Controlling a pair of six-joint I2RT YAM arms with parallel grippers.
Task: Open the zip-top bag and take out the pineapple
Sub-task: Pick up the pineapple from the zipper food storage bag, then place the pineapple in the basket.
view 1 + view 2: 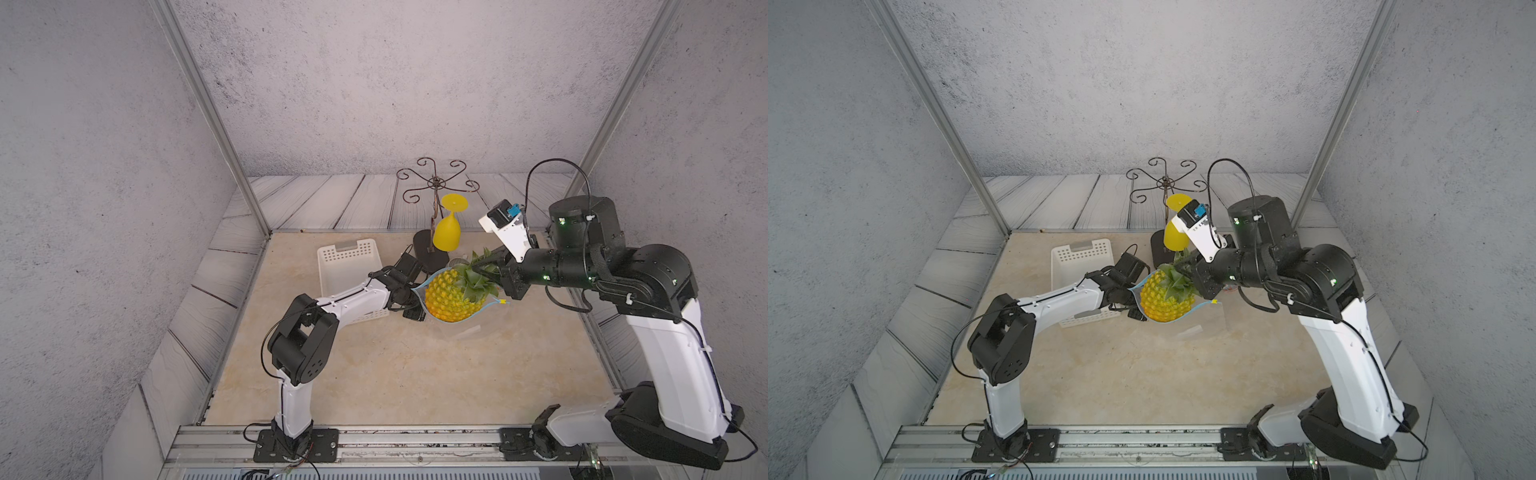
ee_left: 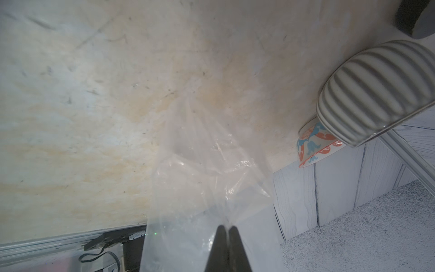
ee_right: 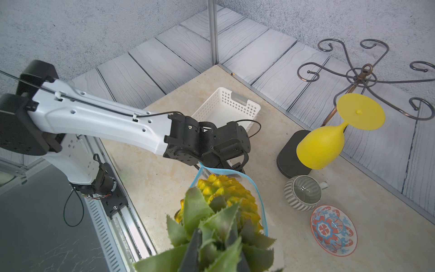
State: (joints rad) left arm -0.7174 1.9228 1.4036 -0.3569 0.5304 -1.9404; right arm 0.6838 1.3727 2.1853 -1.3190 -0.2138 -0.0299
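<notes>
The right pincer (image 3: 219, 253) has its two dark fingers clamped into the green leaf crown of the pineapple (image 1: 451, 297), whose yellow body extends away from that pincer toward the left arm. The open mouth of the zip-top bag (image 2: 202, 169) rings the fruit's body. Its light-blue zip strip (image 3: 260, 195) loops around the fruit, and the leaves stand outside the mouth, right at the right pincer's tips. The small yellow slider tab (image 1: 503, 302) sits at the strip's end, close beside the right pincer in a top view. The left pincer (image 2: 227, 232) is on the far side of the fruit from the right one, its fingers pressed together on a fold of the bag's clear film. The rest of the bag trails down onto the desk (image 1: 395, 374). Behind the left pincer stands a white basket (image 1: 345, 253). Beyond the right pincer a yellow goblet (image 1: 446, 235) hangs bowl-down at a wire rack (image 1: 436, 182), with a ribbed cup (image 3: 302, 192) and a patterned saucer (image 3: 333, 229) on the desk nearby.
</notes>
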